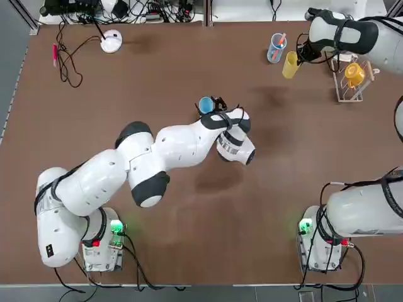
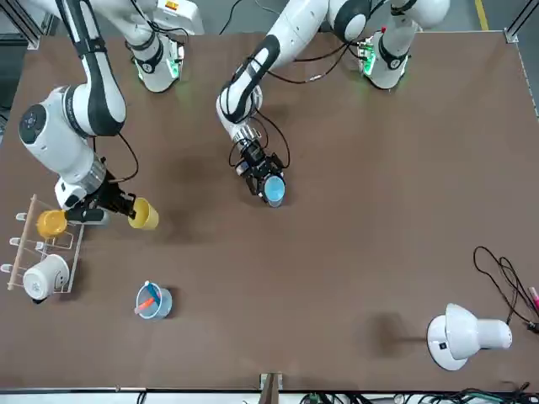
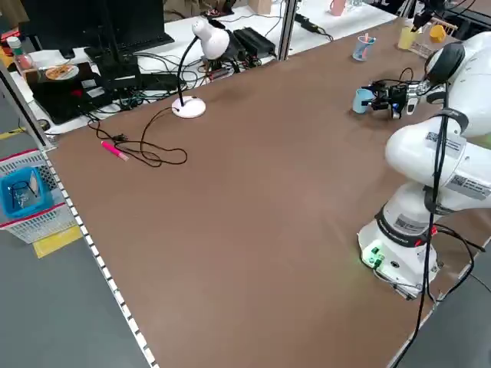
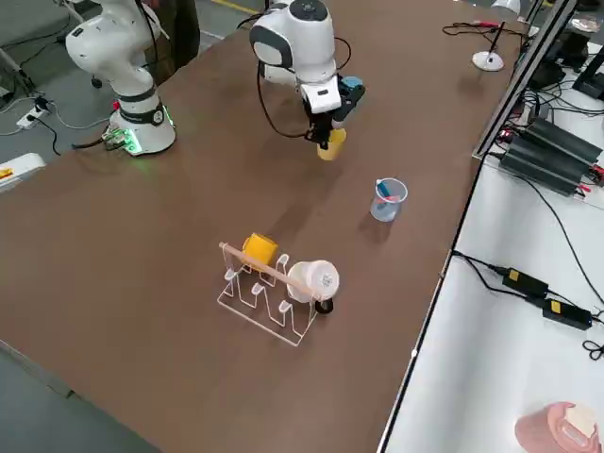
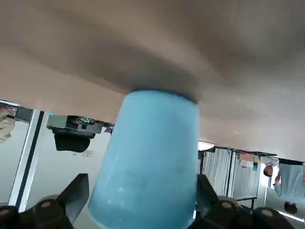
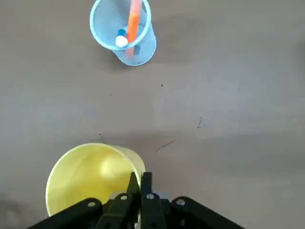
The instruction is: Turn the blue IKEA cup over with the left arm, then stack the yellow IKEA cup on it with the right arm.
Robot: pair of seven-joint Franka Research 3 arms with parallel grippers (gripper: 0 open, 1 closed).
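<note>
The left hand lies low and nearly level above the table, its 2 fingers spread either side of the blue cup. Farther off, at the robot's right, the right hand reaches down, its 2 fingers pinching the wall of the yellow cup. Just beyond stands the see-through tumbler.

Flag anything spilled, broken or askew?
No spill or damage visible. Yellow cup tilts, pinched by its wall in the right gripper above the tabletop. Dark hair-like strands there. Left gripper open around blue cup.
</note>
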